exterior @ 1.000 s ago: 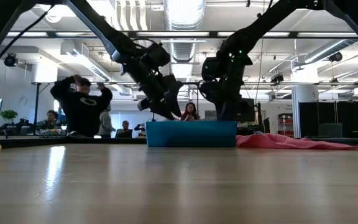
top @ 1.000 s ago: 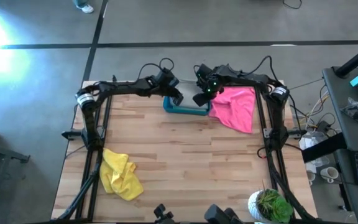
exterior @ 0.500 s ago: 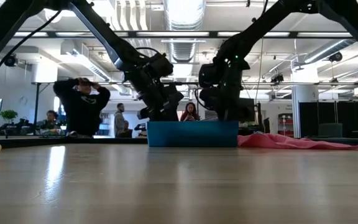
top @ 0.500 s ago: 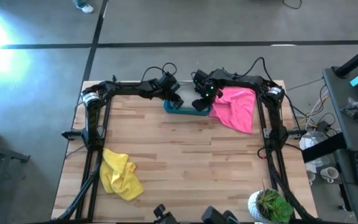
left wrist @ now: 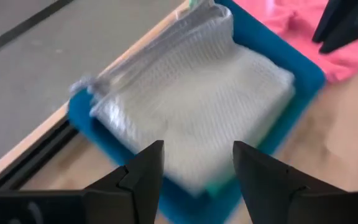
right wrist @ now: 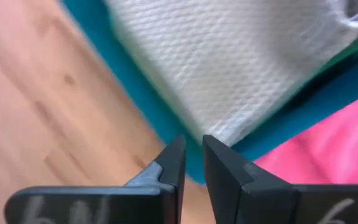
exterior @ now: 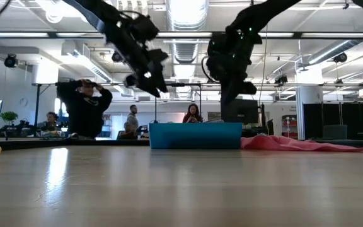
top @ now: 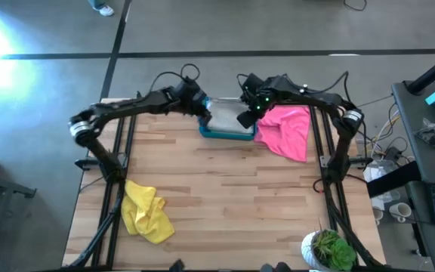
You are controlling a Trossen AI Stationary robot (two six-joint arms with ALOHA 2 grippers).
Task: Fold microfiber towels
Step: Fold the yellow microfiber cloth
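Observation:
A folded light grey towel (top: 229,115) lies in the blue bin (top: 226,133) at the table's far edge, with a green edge (left wrist: 211,185) showing beneath it. My left gripper (left wrist: 197,152) hovers open above the bin's left end (exterior: 151,81), holding nothing. Above the bin's right end my right gripper (right wrist: 193,146) hangs shut and bare (top: 246,115). A pink towel (top: 289,130) lies spread flat to the right of the bin. The yellow towel (top: 146,212) lies crumpled near the table's near left corner.
A potted plant (top: 328,249) stands at the near right corner. The wooden tabletop (top: 225,196) lies bare between the bin and the near edge. People stand (exterior: 84,107) and sit in the room beyond the table.
Both grippers have risen from inside the bin to well above its rim. The left has also drawn back toward the table's left. The grey towel stays in the bin.

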